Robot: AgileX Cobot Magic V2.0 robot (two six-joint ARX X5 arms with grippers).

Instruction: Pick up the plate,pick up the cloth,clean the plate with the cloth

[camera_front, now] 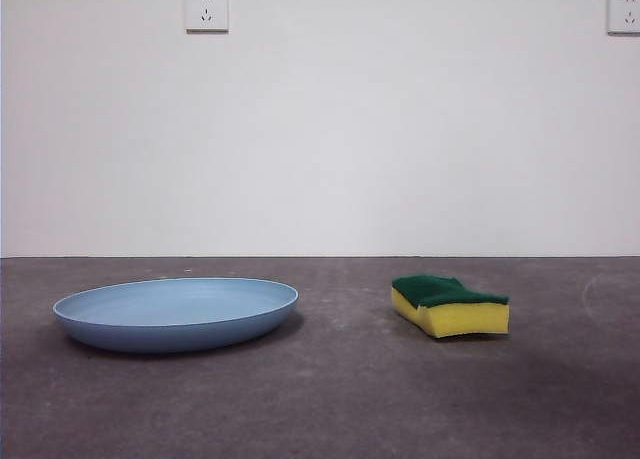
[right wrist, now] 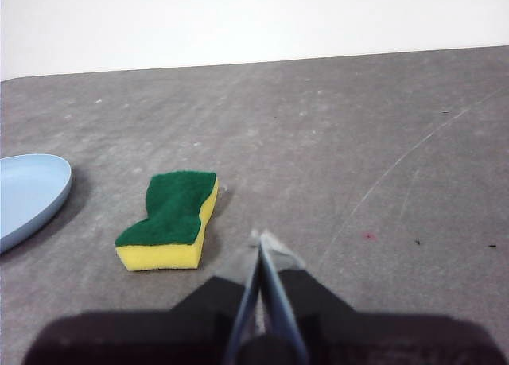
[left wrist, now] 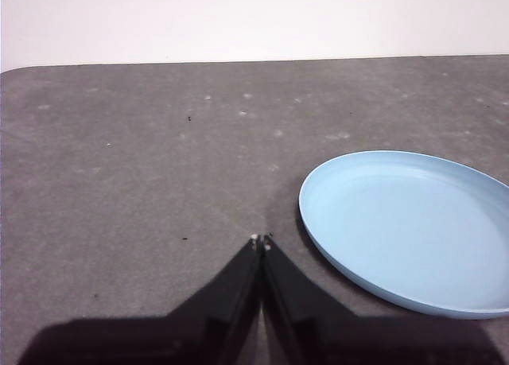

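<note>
1. Grey, speckled tabletop (camera_front: 340, 399) is stretching back to a plain white wall (camera_front: 320, 139), and two white wall sockets (camera_front: 206, 9) are sitting high on that wall in the front view, one toward each upper corner.
2. The plate (camera_front: 175, 314), round, shallow and light blue, is lying flat on the table on the left side of the front view, right way up, with its low rim showing all round.
3. The cloth (camera_front: 450, 305), which is a yellow foam sponge with a dark green scouring layer on top and wavy-cut sides, is lying flat on the table to the right of the plate, well apart from it, green side up.
4. The left gripper (left wrist: 261, 241) is hanging above bare table just beside the plate's (left wrist: 406, 226) rim, not touching it; its two black jaws are pressing together at the tips and pinching nothing.
5. The right gripper (right wrist: 262, 239) is hanging above bare table near the cloth (right wrist: 171, 219), clear of it; its jaws are likewise meeting at the tips with nothing between them.
6. An edge of the plate (right wrist: 28, 194) is showing in the right wrist view to the left of the sponge, apart from it.
7. Neither arm is showing in the front view.
</note>
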